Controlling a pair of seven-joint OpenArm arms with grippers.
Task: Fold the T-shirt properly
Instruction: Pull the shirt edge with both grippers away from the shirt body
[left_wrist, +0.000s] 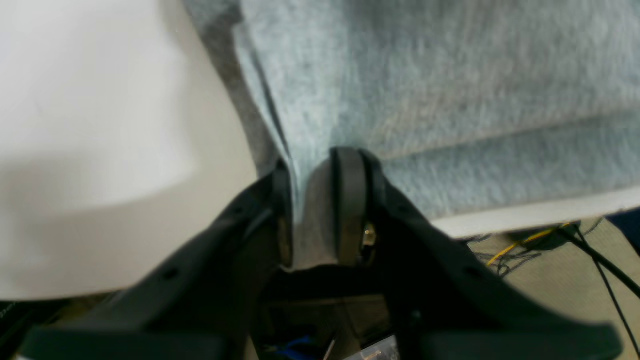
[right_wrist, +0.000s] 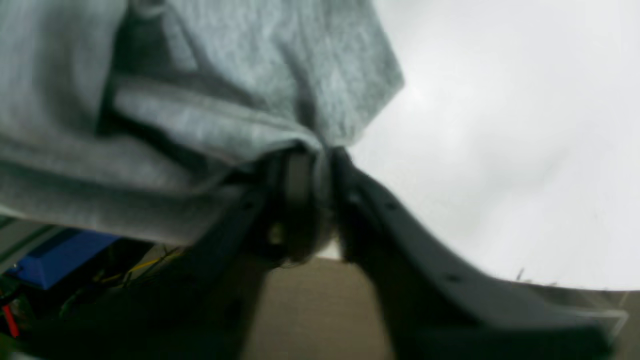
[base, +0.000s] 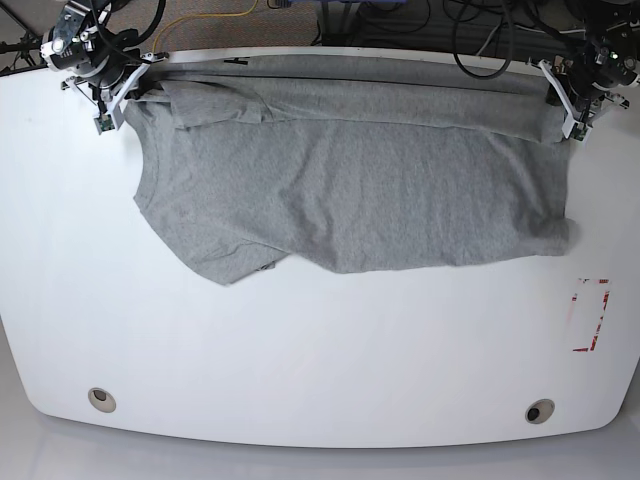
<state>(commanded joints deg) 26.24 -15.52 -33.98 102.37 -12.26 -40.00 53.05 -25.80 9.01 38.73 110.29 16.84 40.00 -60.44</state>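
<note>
The grey T-shirt (base: 350, 180) lies spread across the far half of the white table (base: 300, 350), its far edge folded over along the table's back edge. My left gripper (base: 572, 112), at the far right of the base view, is shut on the T-shirt's corner there. Up close, its black fingers (left_wrist: 350, 200) pinch a fold of grey cloth (left_wrist: 450, 100). My right gripper (base: 112, 100), at the far left, is shut on the opposite corner. In the right wrist view the T-shirt (right_wrist: 200, 100) bunches between that gripper's fingers (right_wrist: 300, 185). No lettering shows.
A red-and-white marking (base: 590, 315) sits on the table near the right edge. Two round holes (base: 100, 399) (base: 540, 411) lie near the front edge. Cables (base: 480, 30) and gear hang behind the table's back edge. A blue box (right_wrist: 60, 255) sits below the table.
</note>
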